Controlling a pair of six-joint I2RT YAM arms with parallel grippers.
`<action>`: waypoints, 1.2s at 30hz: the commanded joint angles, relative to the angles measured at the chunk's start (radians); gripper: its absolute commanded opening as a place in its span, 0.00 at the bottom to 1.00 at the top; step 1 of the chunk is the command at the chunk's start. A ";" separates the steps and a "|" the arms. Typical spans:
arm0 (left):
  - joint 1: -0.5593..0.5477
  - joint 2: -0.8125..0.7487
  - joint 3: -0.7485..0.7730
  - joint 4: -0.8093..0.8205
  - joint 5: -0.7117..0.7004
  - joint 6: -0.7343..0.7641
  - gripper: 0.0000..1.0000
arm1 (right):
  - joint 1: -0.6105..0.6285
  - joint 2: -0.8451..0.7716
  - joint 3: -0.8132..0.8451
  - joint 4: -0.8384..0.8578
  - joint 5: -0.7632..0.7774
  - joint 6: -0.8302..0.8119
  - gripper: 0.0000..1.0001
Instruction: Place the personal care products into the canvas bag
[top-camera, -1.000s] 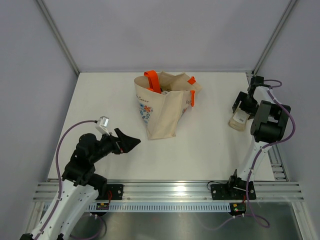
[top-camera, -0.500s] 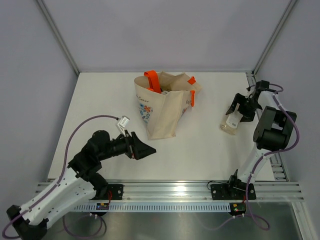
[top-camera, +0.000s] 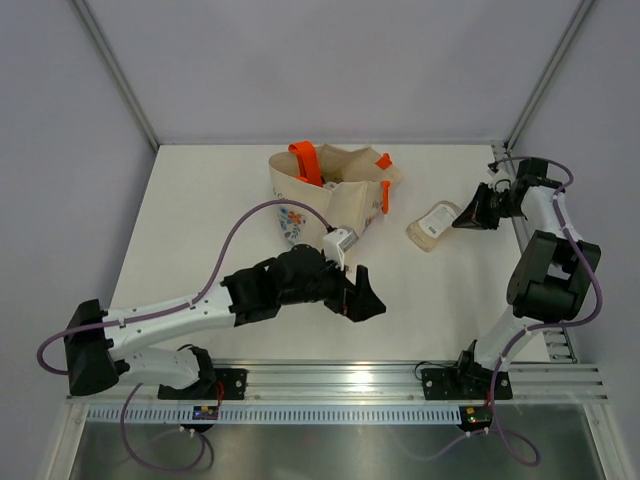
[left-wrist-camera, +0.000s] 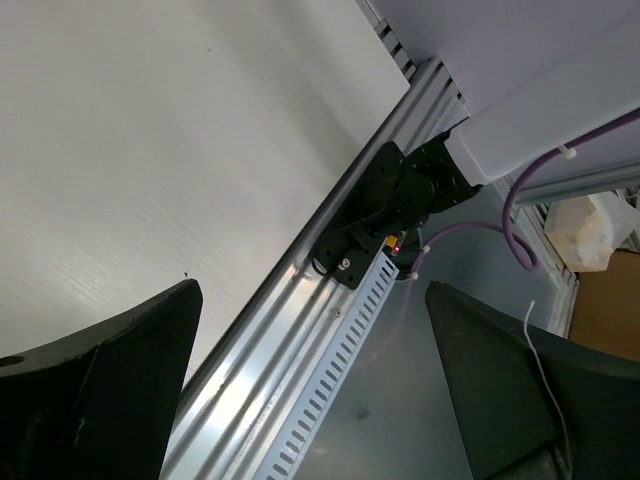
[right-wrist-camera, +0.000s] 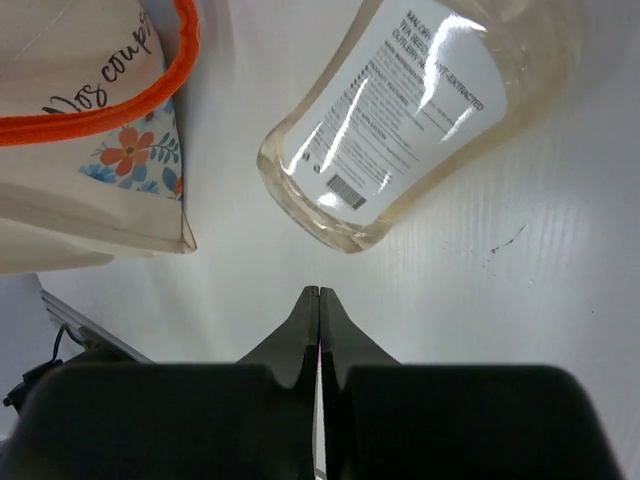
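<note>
On the near side of the upright beige canvas bag with orange handles (top-camera: 325, 228), the left gripper (top-camera: 362, 300) is held with its jaws spread wide and nothing between them. Within the last second its arm has been swung out from the bag's left to this position. To the right of the bag, the pale translucent plastic bottle with a white printed label (top-camera: 431, 224) lies on its side on the white table (top-camera: 200, 220), near the bag's right wall but not touching it. A second earlier it lay on its side between open jaws, further from the bag. On the bottle's side away from the bag, the right gripper (top-camera: 467, 216) is now closed tight on nothing. The bottle is therefore judged to have been dropped short of the bag, and a fresh grasp will be required. The bag's mouth is open, and its contents cannot be identified. The outstretched left arm and the orange handle at the bag's right edge may obstruct the lift.
</note>
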 joint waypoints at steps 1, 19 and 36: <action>-0.004 0.047 0.076 0.073 -0.065 0.078 0.99 | -0.005 -0.037 -0.021 0.032 -0.052 -0.018 0.00; -0.035 0.192 0.231 -0.081 -0.178 0.241 0.99 | 0.026 -0.126 0.042 0.110 0.069 -0.107 0.99; -0.082 -0.270 -0.087 -0.159 -0.425 -0.002 0.99 | 0.273 0.060 0.117 0.198 0.739 0.506 1.00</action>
